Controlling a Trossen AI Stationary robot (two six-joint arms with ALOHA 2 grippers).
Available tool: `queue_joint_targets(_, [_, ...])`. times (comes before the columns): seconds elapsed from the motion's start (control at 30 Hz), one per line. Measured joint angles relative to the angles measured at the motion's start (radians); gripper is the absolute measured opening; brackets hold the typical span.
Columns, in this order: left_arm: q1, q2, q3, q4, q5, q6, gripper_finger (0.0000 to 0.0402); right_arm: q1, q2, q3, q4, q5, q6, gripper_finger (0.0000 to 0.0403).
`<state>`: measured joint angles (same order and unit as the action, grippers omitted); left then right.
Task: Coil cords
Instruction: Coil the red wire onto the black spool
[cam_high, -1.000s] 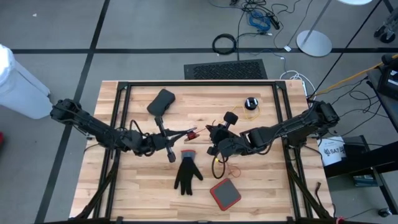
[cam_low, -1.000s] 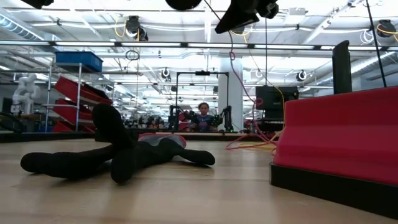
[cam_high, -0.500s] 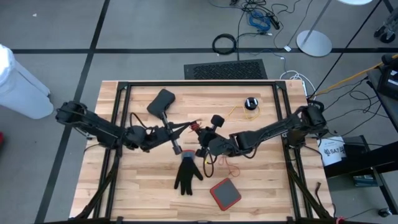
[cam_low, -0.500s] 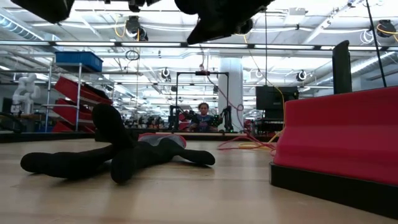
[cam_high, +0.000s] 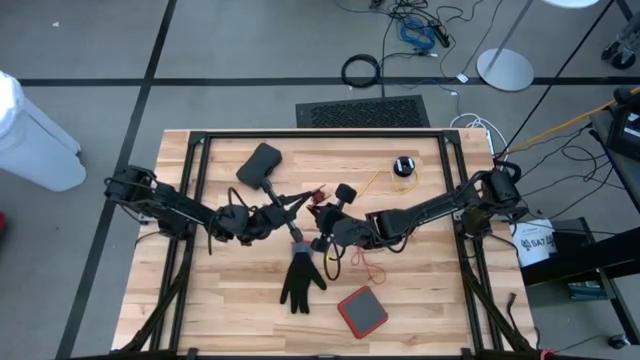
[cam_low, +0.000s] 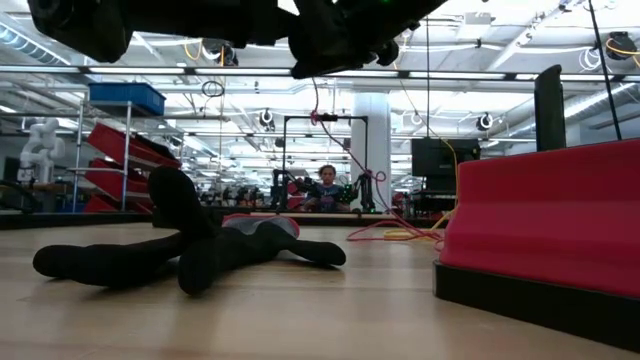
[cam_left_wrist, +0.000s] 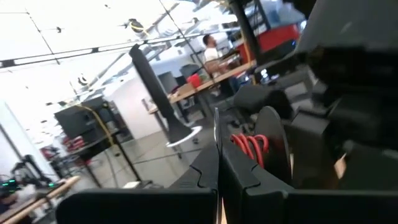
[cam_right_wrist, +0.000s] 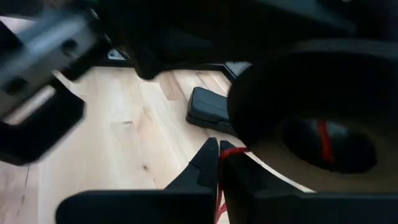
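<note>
Wooden tabletop (cam_high: 220, 300) inside a black frame, with an open workshop hall behind it in the low view, where a person sits far off at a bench.

From my station I see the cord (cam_high: 362, 262) near the table's middle. Its loose reddish loops lie on the wood just on the right arm's side of centre. In the low view a strand (cam_low: 345, 160) hangs from the two grippers overhead down to the surface. Its black puck (cam_high: 345, 192) sits between the two grippers, off the table as far as I can judge. The red cord wound on it shows right at the tips of the left gripper (cam_high: 305, 203).

The right gripper (cam_high: 322, 238) is over the table's centre. Its fingers are pressed together (cam_right_wrist: 217, 142), with the red cord (cam_right_wrist: 229, 151) running between them. The left gripper meets it from the other side. Its fingers are fully closed too (cam_left_wrist: 216, 115), but I cannot tell whether they actually pinch the puck.

A second puck (cam_high: 403, 165), with a yellow wire (cam_high: 380, 180) leading from it towards the centre, rests nearer the right-hand corner by the floor grate. A black glove (cam_high: 300, 280) lies flat on the opposite side of the centre from that grate. A red pad (cam_high: 362, 312) sits beyond the glove, close to that edge. A flat black piece (cam_high: 260, 162) lies towards the grate-side edge on the left arm's side.
</note>
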<state>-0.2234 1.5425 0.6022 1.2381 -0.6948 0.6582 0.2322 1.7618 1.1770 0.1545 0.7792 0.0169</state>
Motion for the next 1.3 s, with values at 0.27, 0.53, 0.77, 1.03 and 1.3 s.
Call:
queue_joint_targets(0.27, [0.000, 0.001, 0.000, -0.024, -0.057, 0.090, 0.0000, 0.009, 0.000, 0.000, 0.001, 0.002, 0.008, 0.0026])
queue_joint_targets(0.53, [0.000, 0.001, 0.000, -0.041, -0.061, 0.110, 0.0000, 0.012, 0.000, 0.000, 0.007, -0.028, 0.009, 0.0029])
queue_joint_targets(0.77, [0.000, 0.001, 0.000, -0.111, -0.091, 0.118, 0.0000, 0.020, 0.000, 0.000, 0.007, -0.028, 0.006, 0.0029])
queue_joint_targets(1.03, [-0.003, 0.001, -0.001, -0.205, -0.125, 0.157, 0.0000, 0.038, -0.002, 0.000, 0.007, -0.022, -0.002, 0.0029])
queue_joint_targets(1.3, [-0.047, 0.001, -0.001, -0.217, -0.200, 0.272, 0.0000, 0.051, -0.024, 0.002, -0.087, 0.001, 0.017, 0.0029])
